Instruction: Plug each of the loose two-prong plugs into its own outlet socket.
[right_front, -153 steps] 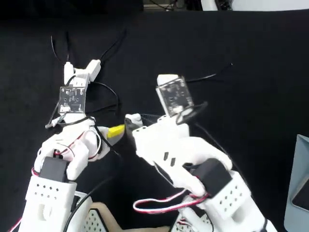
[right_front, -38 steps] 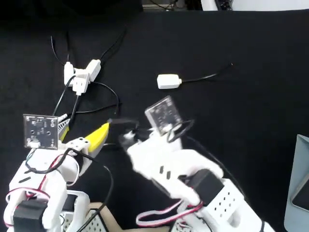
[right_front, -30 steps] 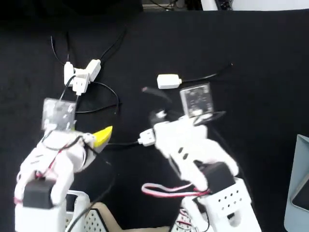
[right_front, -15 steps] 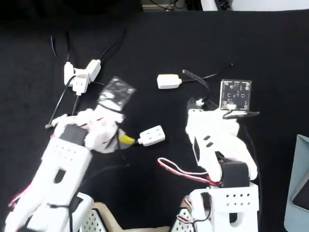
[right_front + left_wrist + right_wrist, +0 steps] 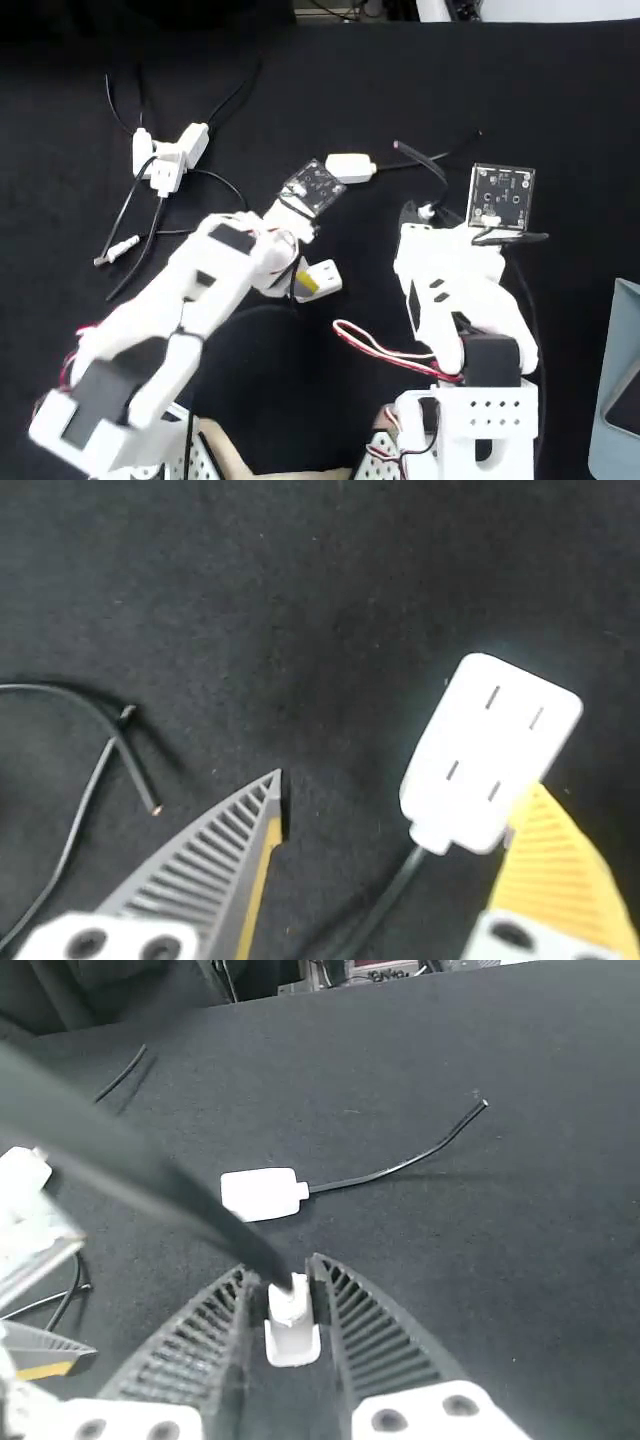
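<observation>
A white outlet block (image 5: 490, 750) with two pairs of slots lies on the black cloth, a cord running from its end. My left gripper (image 5: 405, 790) stands open around it, the yellow finger (image 5: 540, 860) touching the block and the grey finger (image 5: 220, 850) well apart. In the high view the block (image 5: 325, 276) sits mid-table at the left gripper (image 5: 303, 281). My right gripper (image 5: 285, 1275) is shut on a small white plug (image 5: 290, 1325) whose black cord rises from it. It hangs right of the block (image 5: 422, 213).
A second white block (image 5: 348, 167) on a thin black cord lies beyond both grippers (image 5: 262, 1192). A cluster of white plugs and outlets (image 5: 165, 155) with looping cords sits far left. A small loose plug (image 5: 115, 250) lies left. A grey bin (image 5: 620, 380) stands at the right edge.
The left arm swung right across the table and its open gripper came down at the outlet block. The right arm carried the plug to the right, away from the block.
</observation>
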You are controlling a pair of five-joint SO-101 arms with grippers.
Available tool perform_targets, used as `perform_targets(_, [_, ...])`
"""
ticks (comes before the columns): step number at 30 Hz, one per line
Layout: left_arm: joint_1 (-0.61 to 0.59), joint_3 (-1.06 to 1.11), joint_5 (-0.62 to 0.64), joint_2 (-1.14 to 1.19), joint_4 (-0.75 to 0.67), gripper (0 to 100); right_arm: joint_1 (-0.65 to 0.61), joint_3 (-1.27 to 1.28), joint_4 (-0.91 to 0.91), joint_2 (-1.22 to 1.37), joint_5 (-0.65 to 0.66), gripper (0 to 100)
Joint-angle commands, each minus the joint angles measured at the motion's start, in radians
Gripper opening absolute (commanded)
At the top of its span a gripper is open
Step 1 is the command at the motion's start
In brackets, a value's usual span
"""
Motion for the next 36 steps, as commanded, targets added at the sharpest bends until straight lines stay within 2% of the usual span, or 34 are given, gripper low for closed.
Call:
perform_targets(1, [0.025, -0.099, -0.006, 0.071, -0.02, 35, 0.009, -0.042, -0.025, -0.008, 0.006, 1.4])
perform_targets(9, [0.053, -0.15, -0.003, 0.18, -0.02, 34, 0.008, -0.039, -0.025, -0.008, 0.003, 1.4])
perform_targets(15, [0.056, -0.142, -0.006, 0.184, -0.021, 22, -0.074, -0.036, -0.025, -0.008, -0.002, 1.3])
perform_targets(23, [0.085, -0.096, -0.008, 0.18, -0.009, 13, -0.077, -0.036, -0.025, -0.008, -0.002, 1.3])
perform_targets(28, [0.053, -0.091, -0.011, 0.172, 0.123, 8, -0.081, -0.036, -0.02, -0.008, -0.002, 1.3])
perform_targets(32, [0.002, -0.045, -0.008, 0.064, 0.186, 7, -0.083, -0.036, -0.018, -0.008, -0.003, 1.3])
perform_targets(36, [-0.058, 0.084, -0.011, -0.16, 0.19, 7, -0.097, -0.036, -0.017, -0.008, -0.003, 1.3])
